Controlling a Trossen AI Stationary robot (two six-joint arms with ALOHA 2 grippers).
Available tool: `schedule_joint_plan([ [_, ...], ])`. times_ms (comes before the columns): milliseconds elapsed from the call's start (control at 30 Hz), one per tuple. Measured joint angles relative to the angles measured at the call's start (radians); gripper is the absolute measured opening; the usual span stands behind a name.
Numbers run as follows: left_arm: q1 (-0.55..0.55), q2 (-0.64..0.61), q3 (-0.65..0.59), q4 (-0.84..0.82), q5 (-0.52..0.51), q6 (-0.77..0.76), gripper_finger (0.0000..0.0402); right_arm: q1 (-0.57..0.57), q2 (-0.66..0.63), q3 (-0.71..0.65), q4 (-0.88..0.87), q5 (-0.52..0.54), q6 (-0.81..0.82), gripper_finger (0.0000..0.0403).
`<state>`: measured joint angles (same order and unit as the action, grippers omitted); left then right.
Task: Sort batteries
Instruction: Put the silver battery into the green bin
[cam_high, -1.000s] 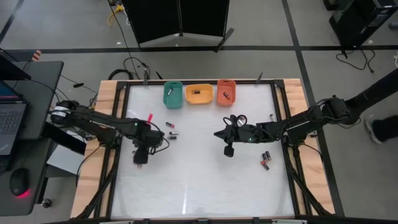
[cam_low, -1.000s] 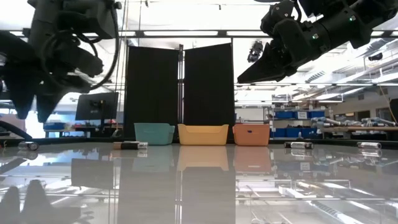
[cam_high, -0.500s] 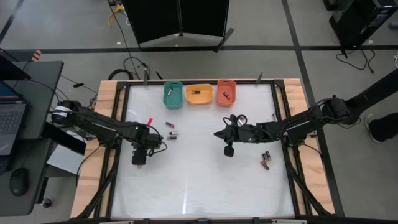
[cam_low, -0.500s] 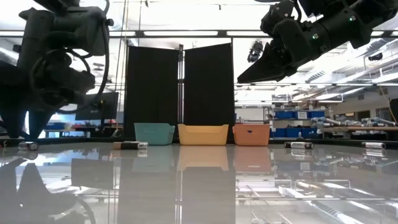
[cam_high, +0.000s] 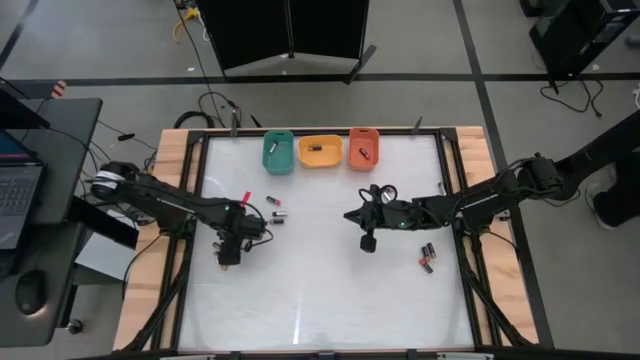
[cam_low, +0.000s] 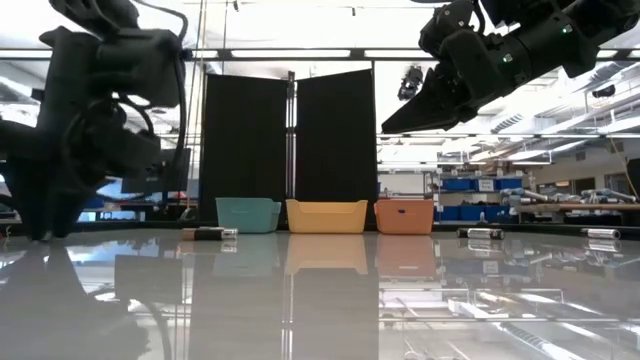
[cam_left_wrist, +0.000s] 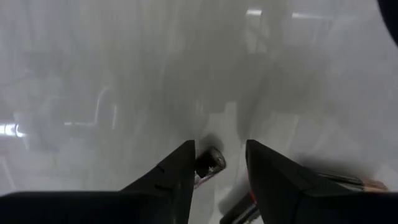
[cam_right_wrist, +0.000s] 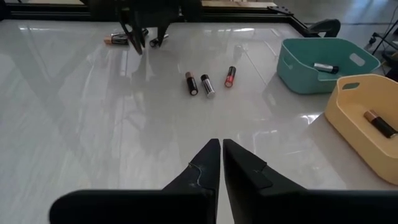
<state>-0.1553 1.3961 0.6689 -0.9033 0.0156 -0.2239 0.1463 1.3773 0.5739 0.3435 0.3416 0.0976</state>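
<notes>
Half hidden between the left gripper's fingers: a small battery, label unreadable. Cut off by the frame edge beside that gripper: a second red-tipped battery. Too small to tell type from overhead: the batteries near the right gripper.

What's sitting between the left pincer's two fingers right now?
A small battery lies on the table between the left pincer fingers, seen in the left wrist view.

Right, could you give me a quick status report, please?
Left pincer open, down astride a battery on the table. Right pincer shut, empty, raised mid-table. Nothing in the way.
</notes>
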Motion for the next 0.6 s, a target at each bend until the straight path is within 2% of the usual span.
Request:
schedule_joint_plan([
  [167, 0.018, 0.052, 0.006, -0.002, 0.004, 0.012, 0.0146, 0.000, 0.000, 0.000, 0.000, 0.000, -0.004, 0.0029],
  [400, 0.018, 0.056, 0.046, -0.054, -0.029, 0.040, 0.0146, 0.001, 0.000, 0.000, -0.001, 0.000, -0.004, 0.0032],
  [600, 0.018, 0.055, 0.079, -0.116, -0.052, 0.121, 0.0146, 0.001, 0.000, 0.000, -0.001, 0.000, -0.004, 0.0030],
])
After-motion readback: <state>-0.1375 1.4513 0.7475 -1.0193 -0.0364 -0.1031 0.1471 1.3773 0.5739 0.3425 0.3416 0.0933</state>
